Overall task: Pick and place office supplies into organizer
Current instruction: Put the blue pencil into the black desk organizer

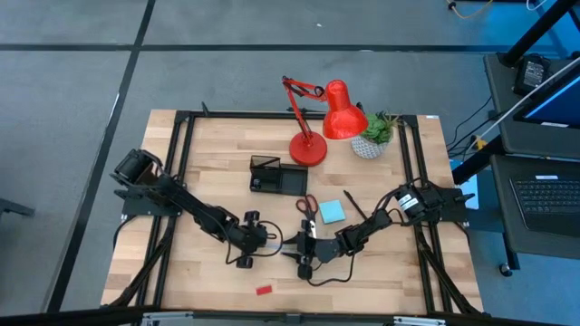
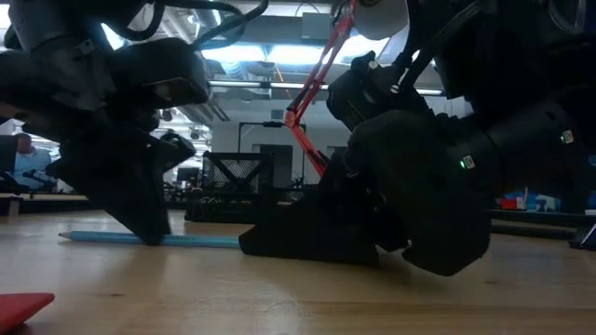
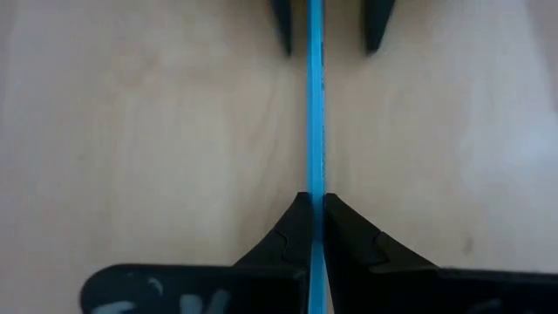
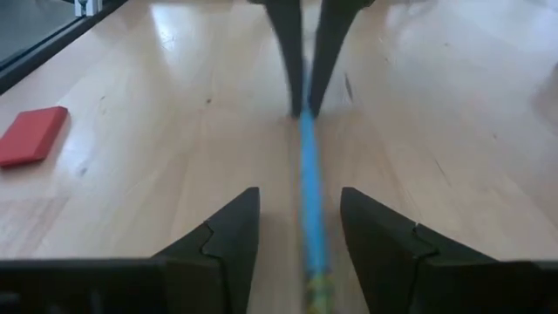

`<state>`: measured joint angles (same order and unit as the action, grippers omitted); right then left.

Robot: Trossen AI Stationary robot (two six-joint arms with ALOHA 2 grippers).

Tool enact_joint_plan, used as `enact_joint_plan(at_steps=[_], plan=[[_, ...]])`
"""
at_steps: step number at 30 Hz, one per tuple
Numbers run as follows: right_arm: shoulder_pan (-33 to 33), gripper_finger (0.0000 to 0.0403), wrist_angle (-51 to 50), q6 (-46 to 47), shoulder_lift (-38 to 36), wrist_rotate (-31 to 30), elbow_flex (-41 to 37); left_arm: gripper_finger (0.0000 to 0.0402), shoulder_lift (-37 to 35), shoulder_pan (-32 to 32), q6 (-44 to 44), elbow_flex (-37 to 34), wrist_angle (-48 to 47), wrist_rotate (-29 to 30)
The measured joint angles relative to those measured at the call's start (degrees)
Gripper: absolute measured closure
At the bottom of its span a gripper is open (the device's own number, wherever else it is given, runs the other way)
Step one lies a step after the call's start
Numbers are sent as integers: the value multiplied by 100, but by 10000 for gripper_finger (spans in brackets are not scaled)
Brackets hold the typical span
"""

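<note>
Left end effector (image 3: 316, 214) pinching light-blue pen (image 3: 315, 105), right end effector (image 4: 299, 228) spread astride it

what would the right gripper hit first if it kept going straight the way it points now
Most likely the left gripper. The right gripper, open astride the thin light-blue pen lying on the wooden table, points along it to where the left gripper pinches the pen's far part. The gap between them is hard to judge.

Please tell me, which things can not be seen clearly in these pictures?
- Organizer: contents too small in the high view; in the low view the arms hide it.
- Light-blue pen: both ends run off the left wrist view's edges.
- Red block: cut off by the low view's edge.
</note>
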<state>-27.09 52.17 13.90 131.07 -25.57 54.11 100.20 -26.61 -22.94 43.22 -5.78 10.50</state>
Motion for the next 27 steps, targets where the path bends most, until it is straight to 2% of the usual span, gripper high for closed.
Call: enact_joint_plan(at_steps=[7, 11, 17, 27], plan=[[4, 248, -37, 65, 0, 62, -4, 389, -378, -2, 196, 0, -1287, 123], [9, 275, -36, 57, 0, 58, -10, 390, -380, 1, 461, 0, -1248, 137], [13, 306, 3, -53, 0, 60, -11, 390, -380, 4, 389, -1, -1233, 143], [13, 311, 7, -44, 0, 86, -12, 389, -380, 4, 290, -15, -1130, 147]])
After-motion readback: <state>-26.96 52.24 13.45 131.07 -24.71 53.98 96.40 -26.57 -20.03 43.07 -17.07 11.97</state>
